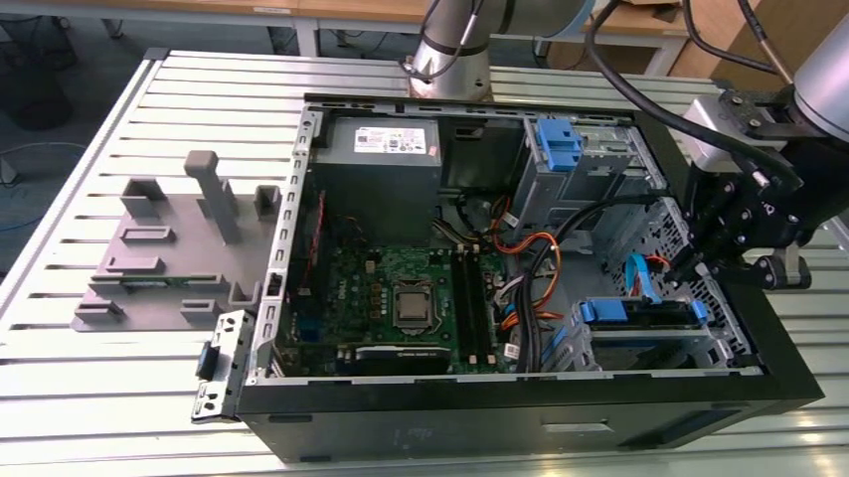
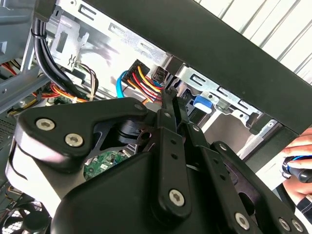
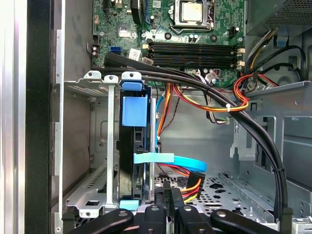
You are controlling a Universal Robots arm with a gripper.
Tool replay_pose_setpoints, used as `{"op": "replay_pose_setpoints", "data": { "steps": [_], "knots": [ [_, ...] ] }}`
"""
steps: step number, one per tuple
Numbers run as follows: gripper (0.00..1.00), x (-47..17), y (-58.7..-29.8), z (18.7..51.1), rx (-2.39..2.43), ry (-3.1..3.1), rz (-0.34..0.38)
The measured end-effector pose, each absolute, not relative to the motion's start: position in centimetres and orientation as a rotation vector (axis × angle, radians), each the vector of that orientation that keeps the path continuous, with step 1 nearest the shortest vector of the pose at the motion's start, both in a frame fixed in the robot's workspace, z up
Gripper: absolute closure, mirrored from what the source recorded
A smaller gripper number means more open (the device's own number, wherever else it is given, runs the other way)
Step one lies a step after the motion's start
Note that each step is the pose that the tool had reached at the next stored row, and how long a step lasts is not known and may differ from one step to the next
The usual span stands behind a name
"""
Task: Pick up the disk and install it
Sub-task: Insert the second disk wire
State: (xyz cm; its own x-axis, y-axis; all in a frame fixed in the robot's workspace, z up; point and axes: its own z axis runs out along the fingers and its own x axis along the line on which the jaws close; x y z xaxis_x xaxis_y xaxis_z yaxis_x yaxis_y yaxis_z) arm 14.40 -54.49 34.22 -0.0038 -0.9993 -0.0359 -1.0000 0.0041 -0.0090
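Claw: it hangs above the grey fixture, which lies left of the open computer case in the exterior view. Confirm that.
Not right. The claw hangs above the open computer case, at its drive-cage end on the exterior view's right. The grey fixture does lie left of the case, well apart from the claw, as the exterior view shows.

The disk (image 3: pixel 137 161) sits edge-on in its bay, label hidden.

Little print is legible — the power supply's white label (image 1: pixel 386 142) is unreadable.
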Motion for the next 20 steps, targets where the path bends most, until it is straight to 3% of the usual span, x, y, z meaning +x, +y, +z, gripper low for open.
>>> {"op": "replay_pose_setpoints", "data": {
  "steps": [20],
  "knots": [
    [0.84, 13.9, -55.6, 34.2, -2.184, 2.193, 0.037]
  ]
}}
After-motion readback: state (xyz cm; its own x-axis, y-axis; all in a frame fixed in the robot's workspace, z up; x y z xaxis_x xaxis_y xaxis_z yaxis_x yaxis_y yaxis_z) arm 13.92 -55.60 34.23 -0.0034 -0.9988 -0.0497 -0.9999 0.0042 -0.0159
